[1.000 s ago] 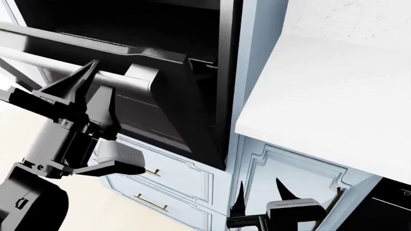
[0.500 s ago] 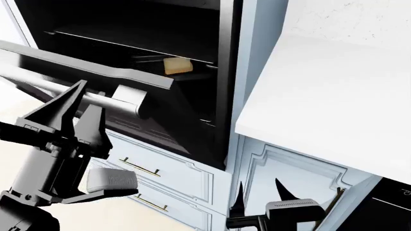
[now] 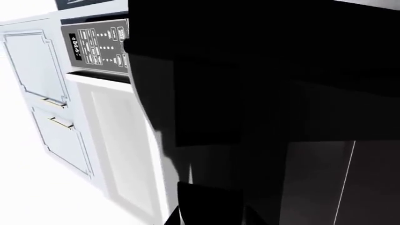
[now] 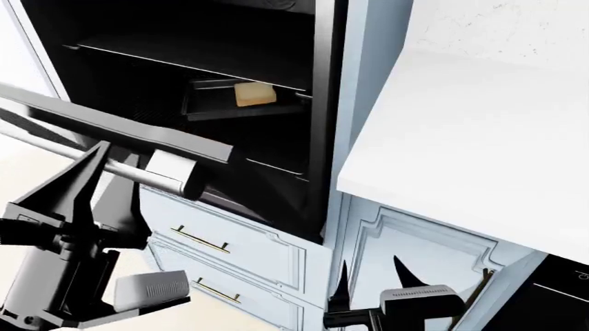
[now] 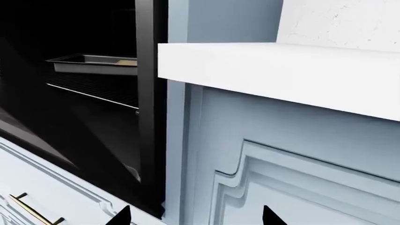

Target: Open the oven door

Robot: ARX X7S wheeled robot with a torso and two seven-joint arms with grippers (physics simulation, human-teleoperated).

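Note:
The oven door [image 4: 138, 134] hangs partly open, tilted down and outward from the black oven cavity. Its long silver bar handle [image 4: 156, 176] runs along the top edge. My left gripper [image 4: 112, 164] straddles that bar near its right end, with one finger on each side, closed on it. The left wrist view is almost filled by the dark oven door [image 3: 281, 117], so the grip itself is hidden there. My right gripper [image 4: 371, 272] hangs open and empty low by the pale blue cabinet, its fingertips [image 5: 122, 216] spread wide.
Inside the oven a dark tray [image 4: 221, 103] holds a yellow block [image 4: 254, 94] on a wire rack [image 5: 93, 91]. Pale blue drawers with brass handles [image 4: 200, 238] sit below. A white countertop [image 4: 478, 138] juts out at the right, above a black appliance [image 4: 561, 296].
The door has swung further down and outward. My left gripper moved down and to the left with the handle. The tray and yellow block came into view. The right arm stayed still.

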